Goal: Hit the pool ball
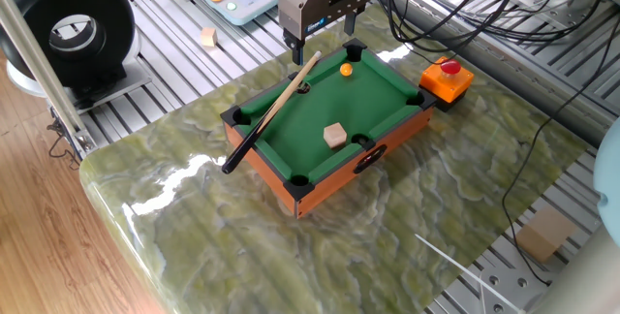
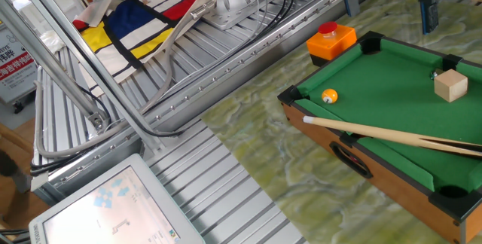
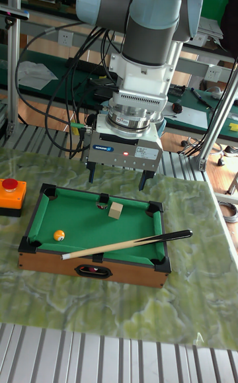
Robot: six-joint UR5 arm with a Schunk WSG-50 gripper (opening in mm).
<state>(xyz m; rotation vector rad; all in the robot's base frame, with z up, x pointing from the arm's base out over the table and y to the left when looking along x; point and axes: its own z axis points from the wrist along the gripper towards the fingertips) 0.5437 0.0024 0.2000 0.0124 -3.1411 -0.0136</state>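
One pool ball (image 3: 59, 235), well apart from tool (image 3: 116, 178).

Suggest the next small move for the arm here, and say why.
Probably move the open, empty pincer over the cue and lower to grip it. The pincer hangs raised beside one long rail of the pool table, holding nothing, while the cue lies across the felt with its tip close to the pool ball, not touching.

UR5 arm (image 3: 142, 9) folded over up top, grey joints bunched together, pale wrist (image 3: 135, 102) dropping straight down, gripper (image 3: 116, 178) hanging vertical, two dark fingers (image 3: 90, 172) pointing downward, jaws spread wide, tips hovering in the air, gripping nothing
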